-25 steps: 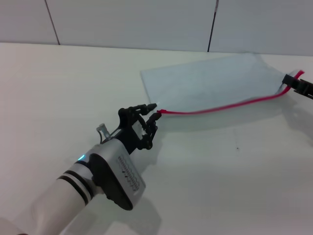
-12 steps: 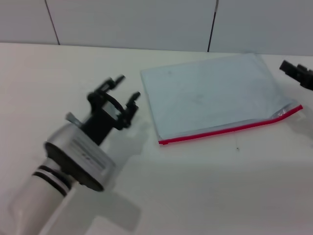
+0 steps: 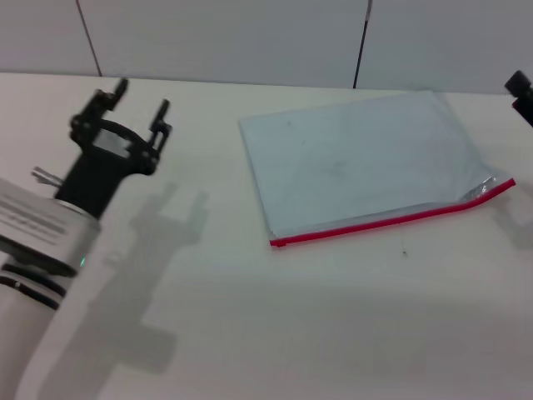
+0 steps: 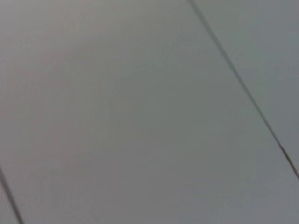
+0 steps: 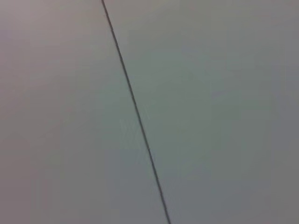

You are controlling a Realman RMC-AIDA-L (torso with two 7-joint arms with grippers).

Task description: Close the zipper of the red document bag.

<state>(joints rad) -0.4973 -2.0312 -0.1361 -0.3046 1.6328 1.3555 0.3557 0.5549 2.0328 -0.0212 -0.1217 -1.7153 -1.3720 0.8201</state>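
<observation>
Since the earlier frame the left gripper [image 3: 133, 98] has withdrawn well left of the red-zippered document bag [image 3: 358, 162], fingers spread and empty. The bag lies flat on the table [image 3: 333, 317]; its zipper [image 3: 391, 221] appears closed. The right gripper [image 3: 520, 90], off the bag's right end, cannot be judged. Retreat underway; next, verify closure.

The right gripper [image 3: 522, 90] is cut off by the head view's right edge, its fingers mostly unseen. The zipper [image 3: 391, 221] slider is too small to tell.

Black pincer [image 3: 137, 94] — silver wrist, white arm
</observation>
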